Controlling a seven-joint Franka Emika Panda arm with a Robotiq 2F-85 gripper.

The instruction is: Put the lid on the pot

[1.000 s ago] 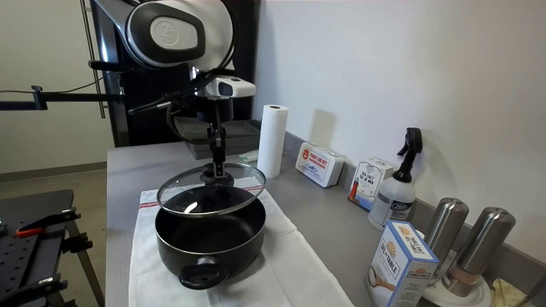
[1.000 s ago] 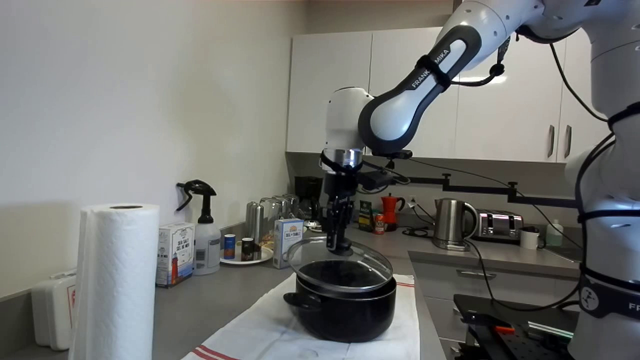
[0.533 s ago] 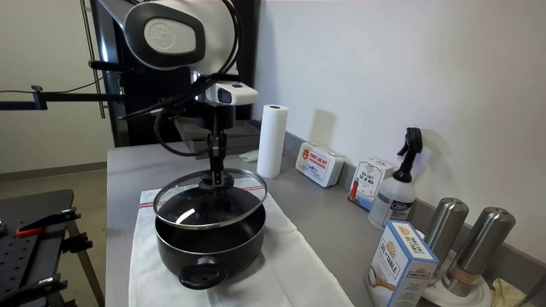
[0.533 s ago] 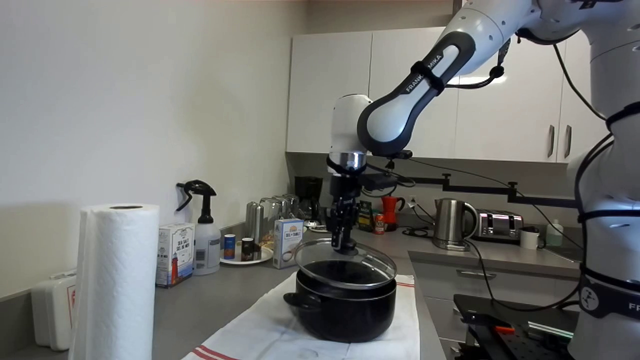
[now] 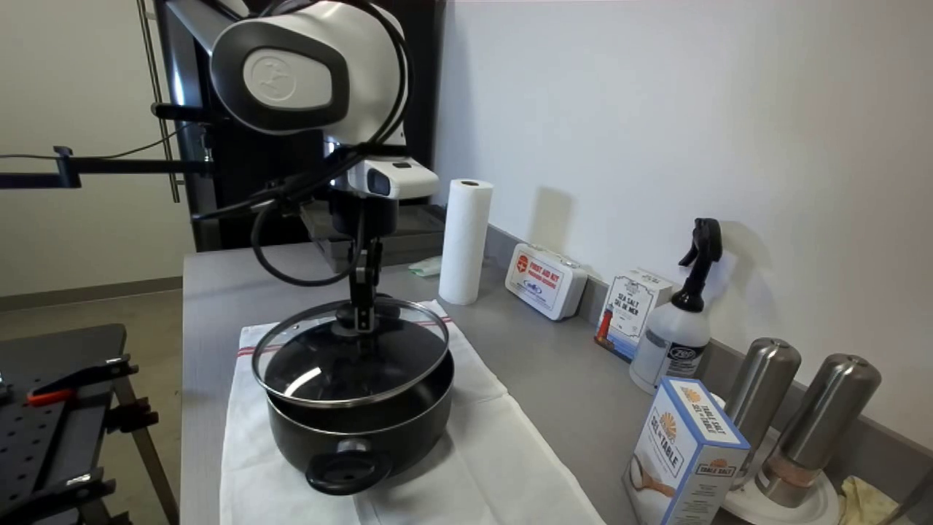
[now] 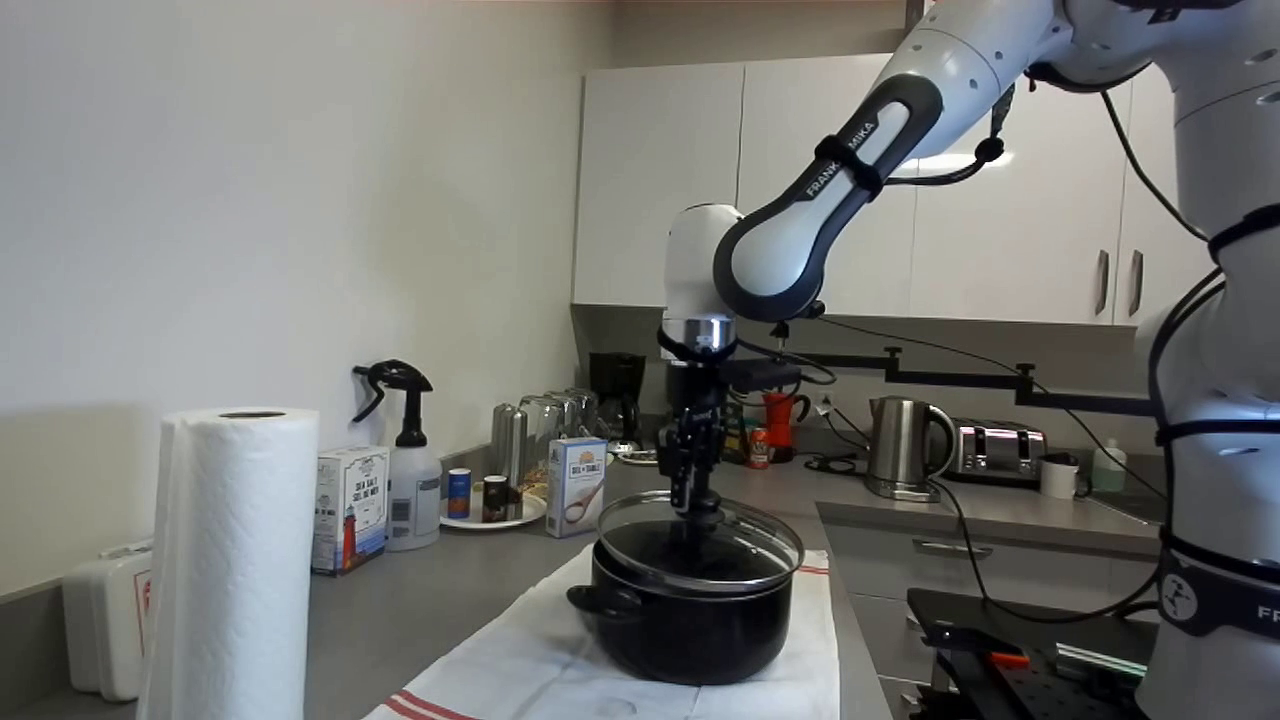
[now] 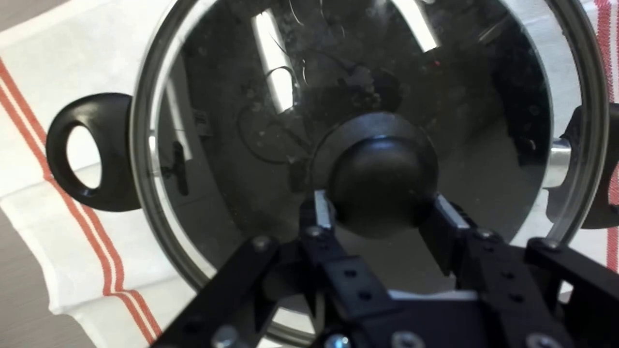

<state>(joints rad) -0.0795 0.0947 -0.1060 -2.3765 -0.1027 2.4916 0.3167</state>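
Wrist view: striped cloth far left, then a black handle poking out; centre, jaws pinching the knob, glass lid over the pot, can't tell if touching; right, a second handle partly beneath the lid!

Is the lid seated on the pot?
Not seated: in an exterior view, the lid is offset, leaving part of the pot uncovered. Rim contact unclear.

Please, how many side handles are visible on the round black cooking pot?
2. In the wrist view, one black ring-shaped handle sticks out left of the round see-through lid; the other handle is at the right edge, partly behind the lid and cut off.
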